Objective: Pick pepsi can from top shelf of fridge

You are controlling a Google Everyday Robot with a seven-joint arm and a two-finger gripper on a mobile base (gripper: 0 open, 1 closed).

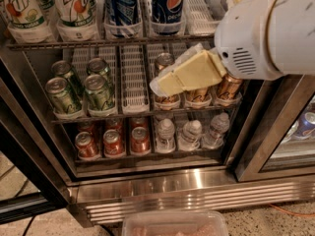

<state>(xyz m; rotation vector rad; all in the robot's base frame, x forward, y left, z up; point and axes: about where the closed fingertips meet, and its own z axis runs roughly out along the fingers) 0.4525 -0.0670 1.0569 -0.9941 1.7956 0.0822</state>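
The pepsi can point(168, 5), dark blue with a round red-white-blue logo, stands in a white lane tray on the top shelf point(98, 42) of the fridge point(162, 193), right of centre. My gripper point(162, 84), pale yellow on a white arm point(268, 31), hangs in front of the middle rack, below the pepsi can and apart from it. It covers some copper-gold cans point(229, 86). A blue can with white streaks point(122, 6) stands just left of the pepsi can.
7up bottles point(74, 6) fill the top shelf's left side. Green cans point(98, 90) sit on the middle rack; red cans point(113, 141) and water bottles point(189, 134) sit below. A plastic container point(172, 223) lies on the floor. A second cooler point(300, 132) stands at right.
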